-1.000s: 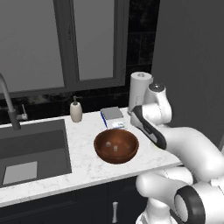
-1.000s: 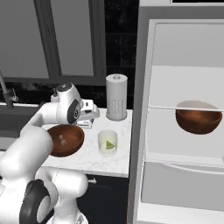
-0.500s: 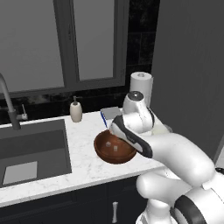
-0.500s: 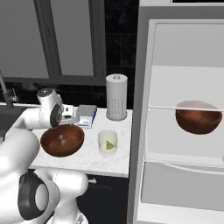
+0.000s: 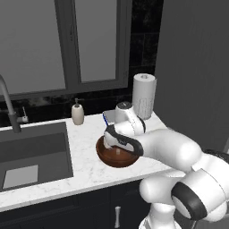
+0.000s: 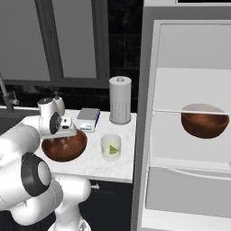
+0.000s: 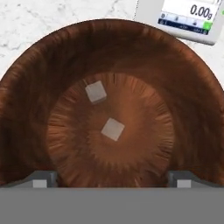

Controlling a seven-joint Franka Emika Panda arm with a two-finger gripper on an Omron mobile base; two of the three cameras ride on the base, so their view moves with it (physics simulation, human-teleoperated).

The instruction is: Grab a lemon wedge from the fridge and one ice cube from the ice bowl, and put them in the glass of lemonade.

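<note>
Left base view: white arm bends over round dark-brown wooden ice bowl (image 5: pixel 117 156) on white marble worktop (image 5: pixel 85 147).
Right base view: gripper (image 6: pixel 64 138) over bowl; clear glass of pale lemonade (image 6: pixel 111 146), yellow-green lemon wedge (image 6: pixel 114 148) inside, just right of bowl.
Hand view: fingertips (image 7: pixel 40 180) spread wide above two whitish ice cubes (image 7: pixel 113 129), holding nothing.

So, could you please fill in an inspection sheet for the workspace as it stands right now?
Surface: white marble counter with a sink at its left.
Job's things: ice bowl holds two ice cubes; glass of lemonade beside it has a lemon wedge inside; fridge stands open, a second brown bowl on its shelf.
Clutter: paper-towel roll, digital scale, soap dispenser.
Grippers: gripper open above the ice bowl, holding nothing.
Cables: nothing seen.
Surroundings: dark window, faucet.
</note>
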